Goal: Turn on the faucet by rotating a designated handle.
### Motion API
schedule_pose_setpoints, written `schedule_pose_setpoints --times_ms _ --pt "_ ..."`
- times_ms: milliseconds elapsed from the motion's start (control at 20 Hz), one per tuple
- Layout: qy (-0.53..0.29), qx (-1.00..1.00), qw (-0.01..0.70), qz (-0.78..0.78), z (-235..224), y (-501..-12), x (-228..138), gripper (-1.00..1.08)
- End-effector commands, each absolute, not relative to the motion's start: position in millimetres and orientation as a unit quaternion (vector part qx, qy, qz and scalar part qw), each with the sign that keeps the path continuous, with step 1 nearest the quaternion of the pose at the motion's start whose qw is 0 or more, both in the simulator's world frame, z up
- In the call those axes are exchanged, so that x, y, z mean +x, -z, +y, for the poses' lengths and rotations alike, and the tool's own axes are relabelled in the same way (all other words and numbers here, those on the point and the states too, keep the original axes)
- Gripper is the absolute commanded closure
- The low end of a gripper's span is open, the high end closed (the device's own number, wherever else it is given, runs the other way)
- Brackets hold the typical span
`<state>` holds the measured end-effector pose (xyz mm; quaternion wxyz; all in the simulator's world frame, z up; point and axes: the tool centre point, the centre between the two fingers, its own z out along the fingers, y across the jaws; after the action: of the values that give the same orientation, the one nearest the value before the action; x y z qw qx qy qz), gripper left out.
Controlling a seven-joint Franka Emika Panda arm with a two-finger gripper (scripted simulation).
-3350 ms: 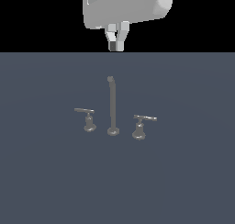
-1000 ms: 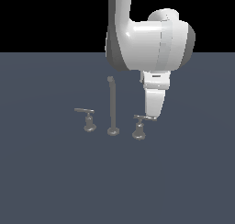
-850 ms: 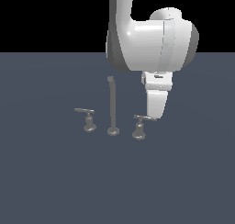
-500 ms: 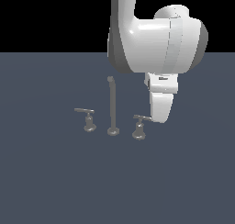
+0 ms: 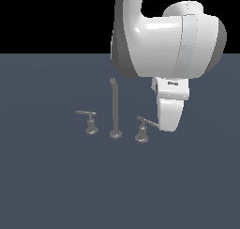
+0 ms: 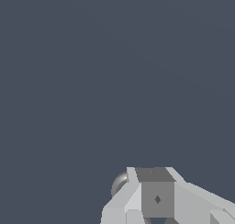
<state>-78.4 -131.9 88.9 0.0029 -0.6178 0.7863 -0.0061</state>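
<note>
On the dark grey floor [image 5: 56, 186], one faucet [image 5: 114, 111] in three grey-metal pieces: one tall thin spout with a curved tip on a round base, plus two lever handles. Smaller handle [image 5: 89, 122] sits at the exterior view's left of the spout. Designated handle [image 5: 143, 129] sits at the spout's right, its bar running under the white gripper [image 5: 168, 122]. Gripper hangs low, just beside that handle; contact unclear. Jaw spacing: cannot tell. Wrist view: one rounded grey metal piece [image 6: 120, 183] peeks past the gripper body [image 6: 158, 198].
</note>
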Motion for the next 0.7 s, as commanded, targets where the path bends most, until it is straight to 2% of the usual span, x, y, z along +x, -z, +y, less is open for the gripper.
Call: schedule_pose_setpoints --times_ms 0,150,200,650 --pt "0.001 -0.627 0.001 0.779 -114.8 -89.3 -89.4 1.08" --pt "0.0 -0.627 0.0 0.779 -112.7 -89.3 -96.6 1.08" --pt "0.003 -0.618 0.001 0.786 -126.2 -88.9 -93.9 1.08" --pt "0.0 -0.625 0.0 0.78 -81.2 -89.2 -109.7 1.08"
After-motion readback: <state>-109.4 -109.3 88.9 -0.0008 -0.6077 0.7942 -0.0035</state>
